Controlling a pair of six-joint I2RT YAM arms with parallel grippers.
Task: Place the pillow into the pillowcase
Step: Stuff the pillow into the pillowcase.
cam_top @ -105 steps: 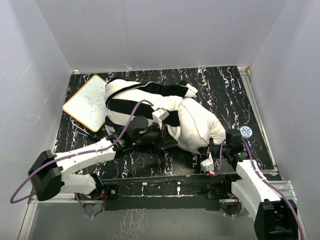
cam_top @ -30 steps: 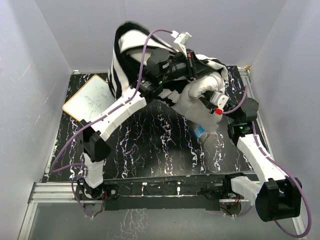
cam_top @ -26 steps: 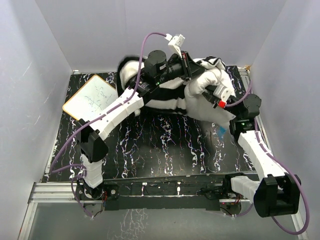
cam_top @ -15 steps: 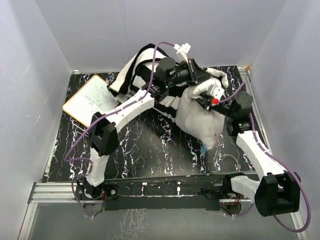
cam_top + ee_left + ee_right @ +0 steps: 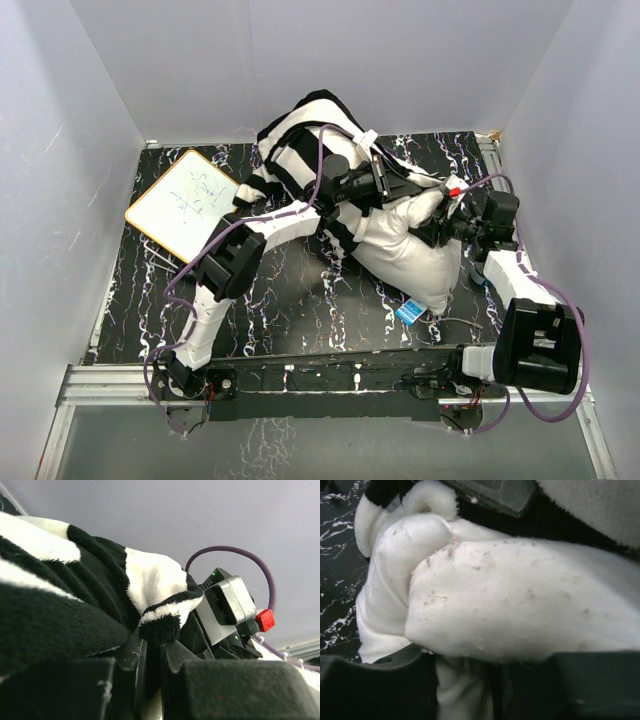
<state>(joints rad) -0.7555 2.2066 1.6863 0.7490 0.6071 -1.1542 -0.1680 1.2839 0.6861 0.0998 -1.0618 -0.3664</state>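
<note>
- Table [image 5: 300, 300]: black top with white marbling, enclosed by plain pale walls on the left, far and right sides.
- The pillowcase [image 5: 300, 135]: black-and-white striped cloth, bunched and raised at far centre. It hangs beneath the left arm's forward links and covers the far-left part of the pillow.
- The pillow [image 5: 412, 255]: plain white, right of centre. Its near-right end protrudes bare from the striped cloth, with the near tip resting on the table. How far it sits inside the pillowcase cannot be told.
- Whiteboard [image 5: 182, 200]: lies flat at far left with one corner pointing far, apart from the cloth bundle.
- Left gripper [image 5: 152, 650]: jaws closed narrow, pinching a folded edge of the pillowcase, held above the pillow at far centre-right.
- Right gripper [image 5: 485, 682]: pressed into the pillow's right side, with white fabric bunched between and over its fingers. Whether it is clamping that fabric or only touching it cannot be told.
- Blue tag [image 5: 408, 312]: small, on the table just beside the pillow's near tip.
</note>
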